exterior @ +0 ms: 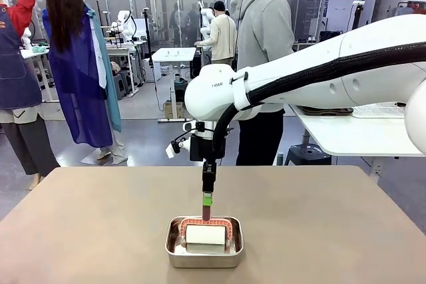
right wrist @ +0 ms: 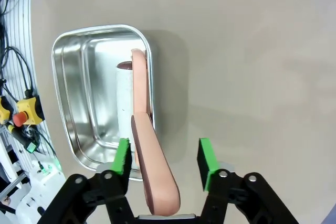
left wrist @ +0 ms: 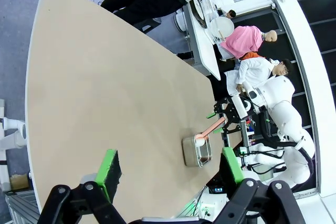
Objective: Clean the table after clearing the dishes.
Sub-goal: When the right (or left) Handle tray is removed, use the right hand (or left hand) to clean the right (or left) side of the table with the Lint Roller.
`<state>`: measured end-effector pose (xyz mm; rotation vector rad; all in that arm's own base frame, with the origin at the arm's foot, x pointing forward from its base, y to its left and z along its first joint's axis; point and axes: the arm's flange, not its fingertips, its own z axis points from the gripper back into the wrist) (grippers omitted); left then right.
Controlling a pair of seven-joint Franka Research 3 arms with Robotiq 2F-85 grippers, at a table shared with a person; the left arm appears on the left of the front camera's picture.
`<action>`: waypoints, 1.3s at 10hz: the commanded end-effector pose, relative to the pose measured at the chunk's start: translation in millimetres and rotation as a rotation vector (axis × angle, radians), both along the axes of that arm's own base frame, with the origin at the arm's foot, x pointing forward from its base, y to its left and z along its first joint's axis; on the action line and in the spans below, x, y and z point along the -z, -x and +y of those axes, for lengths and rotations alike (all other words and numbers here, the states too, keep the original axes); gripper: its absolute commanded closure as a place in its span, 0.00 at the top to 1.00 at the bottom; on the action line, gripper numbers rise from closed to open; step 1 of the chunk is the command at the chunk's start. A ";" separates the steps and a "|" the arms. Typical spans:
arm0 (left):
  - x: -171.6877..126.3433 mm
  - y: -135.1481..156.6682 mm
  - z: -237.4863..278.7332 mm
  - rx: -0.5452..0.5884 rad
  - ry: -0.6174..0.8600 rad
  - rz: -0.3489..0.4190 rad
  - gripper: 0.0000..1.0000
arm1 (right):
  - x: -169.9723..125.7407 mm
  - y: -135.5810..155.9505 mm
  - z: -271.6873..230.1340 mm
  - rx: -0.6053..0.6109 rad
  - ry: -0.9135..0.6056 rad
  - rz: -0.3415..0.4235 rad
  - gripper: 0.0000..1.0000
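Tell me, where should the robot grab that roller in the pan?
Grip the pink handle near its free end, coming straight down from above. It rises clear of the pan, while the white roll lies low between the walls. The right pincer hangs open astride the handle, one finger on each side.

Plain beige-brown bench (exterior: 80, 231); shiny silver pan (exterior: 174, 255); white roller (exterior: 205, 234) with salmon-pink handle (right wrist: 152, 166). Left pincer (left wrist: 169, 153) and right pincer (right wrist: 164, 145) black, pads (right wrist: 123, 158) bright green; arm (exterior: 333, 51) glossy white.
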<state>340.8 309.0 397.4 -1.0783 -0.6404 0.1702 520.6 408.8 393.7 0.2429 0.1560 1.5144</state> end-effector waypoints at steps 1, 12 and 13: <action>-0.6 3.9 0.6 0.012 -0.002 0.007 0.96 | 5.9 8.4 0.5 0.008 0.003 -0.019 0.00; -0.6 3.9 0.6 0.012 -0.002 0.007 0.96 | -87.7 74.6 -149.1 0.620 -0.049 0.232 0.00; -0.6 3.9 0.6 0.012 -0.002 0.007 0.96 | -76.6 82.4 -174.2 0.776 -0.079 0.287 0.00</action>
